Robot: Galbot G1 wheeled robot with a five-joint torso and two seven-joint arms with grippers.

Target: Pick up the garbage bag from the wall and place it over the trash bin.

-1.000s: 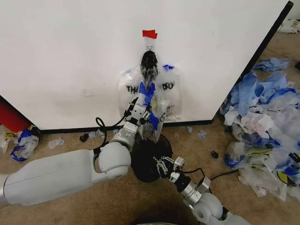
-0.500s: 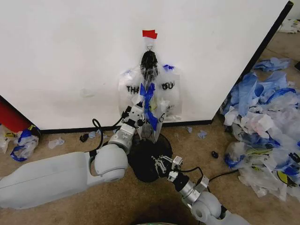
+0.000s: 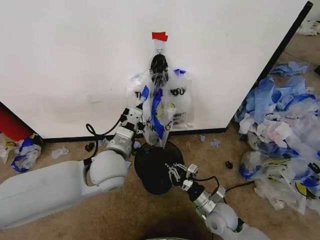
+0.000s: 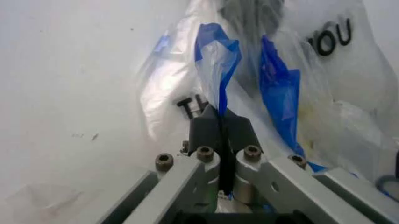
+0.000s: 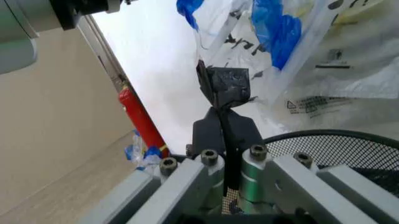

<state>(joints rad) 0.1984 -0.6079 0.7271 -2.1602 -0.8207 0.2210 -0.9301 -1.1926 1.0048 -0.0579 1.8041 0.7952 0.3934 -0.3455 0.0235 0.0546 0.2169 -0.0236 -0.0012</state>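
Left gripper (image 4: pixel 219 122) pinches the bag's (image 3: pixel 177 97) blue handle; right gripper (image 5: pixel 223 122), clamped shut, hovers at the bin (image 3: pixel 150 167). Ease the handle free gently.

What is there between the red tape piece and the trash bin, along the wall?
In the head view, the garbage bag hangs between the red tape piece and the trash bin.

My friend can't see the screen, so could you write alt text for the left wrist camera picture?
The left gripper, shut, pinches a blue handle of the clear garbage bag, which hangs against the white wall. Black lettering shows on the bag.
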